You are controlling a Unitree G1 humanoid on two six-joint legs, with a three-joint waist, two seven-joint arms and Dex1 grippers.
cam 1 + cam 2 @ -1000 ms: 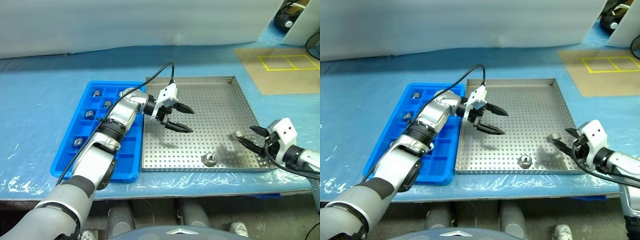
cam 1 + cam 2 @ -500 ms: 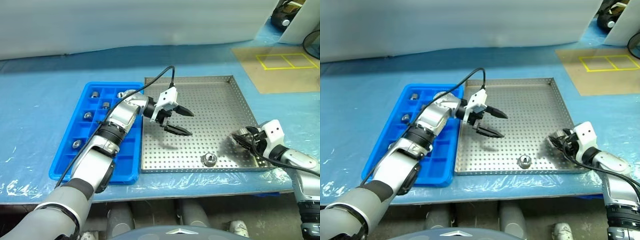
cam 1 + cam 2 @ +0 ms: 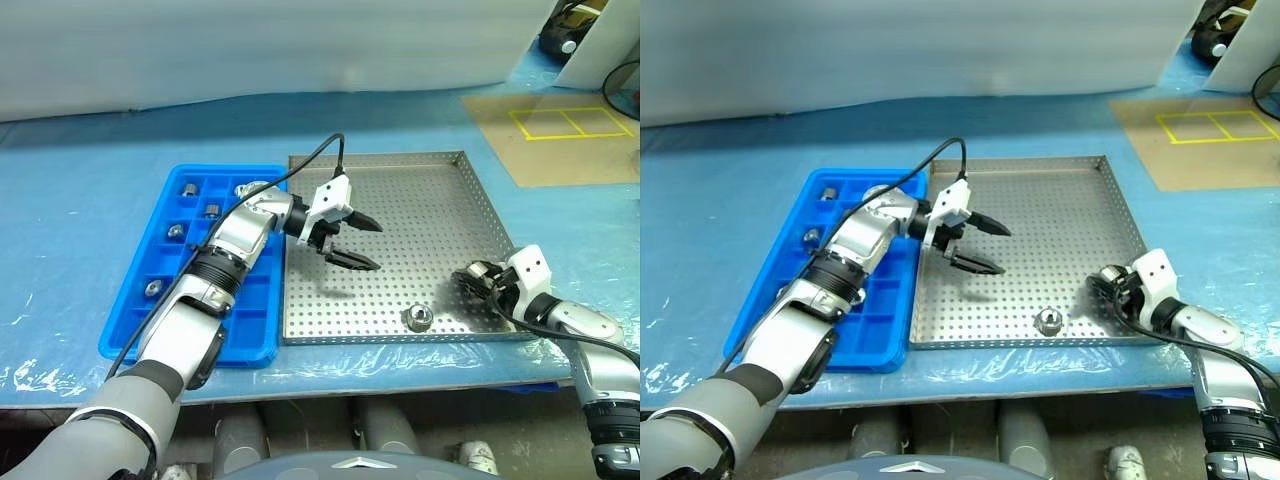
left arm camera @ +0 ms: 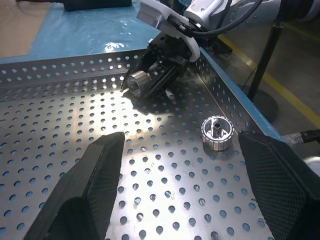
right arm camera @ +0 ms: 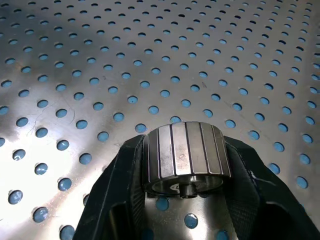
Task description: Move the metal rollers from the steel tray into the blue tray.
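left eye view: the blue tray (image 3: 140, 318) already carries several rollers, and the left hand (image 3: 357, 243) hangs over the steel tray (image 3: 440, 205) with its fingers apart, holding nothing. one loose roller (image 3: 417, 320) lies near the front rim. farthest right, the right hand (image 3: 472, 278), open a second ago, has dropped and clamped on a roller (image 5: 186, 157), so i reckon lifting it comes next.

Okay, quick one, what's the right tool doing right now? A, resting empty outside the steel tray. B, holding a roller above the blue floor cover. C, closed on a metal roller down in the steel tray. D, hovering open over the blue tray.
C: the right tool has its fingers clamped on either side of a ribbed metal roller just above the steel tray.
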